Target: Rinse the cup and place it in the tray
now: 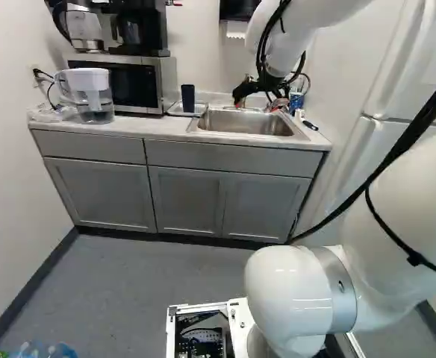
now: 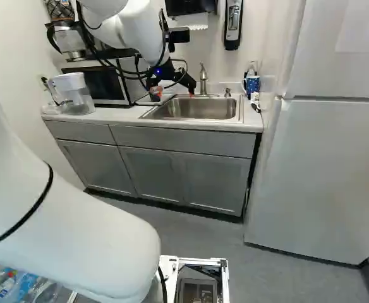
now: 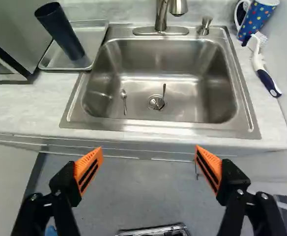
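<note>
In the left base view, my gripper point(image 1: 259, 103) hangs over the sink area. The wrist view shows the gripper point(image 3: 148, 160) wide open, its orange pads far apart with nothing between them. A dark cup point(image 3: 64, 35) stands in the metal tray point(image 3: 98, 30) beside the sink, ahead of the fingers and off to one side. The left base view also shows the cup point(image 1: 188, 98) upright there; which end is up I cannot tell. Ahead of the gripper lies the steel sink point(image 3: 183, 118), with the faucet point(image 3: 161, 14) behind it.
A small spoon point(image 3: 124, 102) lies in the sink, and a thin metal thing stands at the drain point(image 3: 156, 103). Across the sink from the tray are a dotted blue mug point(image 3: 257, 17) and a brush point(image 3: 264, 69). A water pitcher point(image 1: 91, 93) and microwave point(image 1: 162, 82) stand along the counter; the fridge point(image 2: 323, 170) is at the counter's right end.
</note>
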You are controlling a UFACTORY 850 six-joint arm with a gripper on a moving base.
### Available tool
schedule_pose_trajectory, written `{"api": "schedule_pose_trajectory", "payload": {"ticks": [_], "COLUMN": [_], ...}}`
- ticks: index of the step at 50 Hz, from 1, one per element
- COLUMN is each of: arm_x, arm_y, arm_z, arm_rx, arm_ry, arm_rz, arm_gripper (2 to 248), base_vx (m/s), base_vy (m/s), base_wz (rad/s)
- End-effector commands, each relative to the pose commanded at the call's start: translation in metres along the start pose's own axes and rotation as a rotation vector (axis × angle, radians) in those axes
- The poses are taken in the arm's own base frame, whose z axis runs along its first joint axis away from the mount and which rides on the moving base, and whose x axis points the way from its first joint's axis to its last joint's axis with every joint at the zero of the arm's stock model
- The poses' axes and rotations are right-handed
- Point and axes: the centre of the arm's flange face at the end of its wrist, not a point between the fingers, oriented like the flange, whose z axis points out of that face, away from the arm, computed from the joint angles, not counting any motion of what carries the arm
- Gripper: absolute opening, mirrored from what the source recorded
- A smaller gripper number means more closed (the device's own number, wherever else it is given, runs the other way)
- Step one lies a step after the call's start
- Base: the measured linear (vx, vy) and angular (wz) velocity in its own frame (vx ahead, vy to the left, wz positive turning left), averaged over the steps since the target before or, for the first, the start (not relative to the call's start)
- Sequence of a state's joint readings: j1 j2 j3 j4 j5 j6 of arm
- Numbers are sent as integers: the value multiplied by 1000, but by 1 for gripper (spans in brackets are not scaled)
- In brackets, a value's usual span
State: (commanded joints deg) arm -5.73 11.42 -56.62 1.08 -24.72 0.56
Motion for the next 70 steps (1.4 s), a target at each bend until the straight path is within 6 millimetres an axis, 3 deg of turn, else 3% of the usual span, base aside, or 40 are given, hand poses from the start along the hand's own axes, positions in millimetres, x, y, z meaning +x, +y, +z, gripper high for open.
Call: {"api": "schedule_pose_trajectory", "payload": {"ticks": [16, 39, 70], "arm_x": [0, 0, -2], "arm_y": [0, 0, 0], "arm_z": [0, 0, 2], "arm_rx": [0, 0, 0], "arm_ry": [0, 0, 4], "arm_rz": [0, 0, -1], "arm_gripper": [247, 247, 247], "base_vx": [-144, -113, -8], "base_vy": [32, 50, 3], "base_wz": [-193, -2, 2]}}
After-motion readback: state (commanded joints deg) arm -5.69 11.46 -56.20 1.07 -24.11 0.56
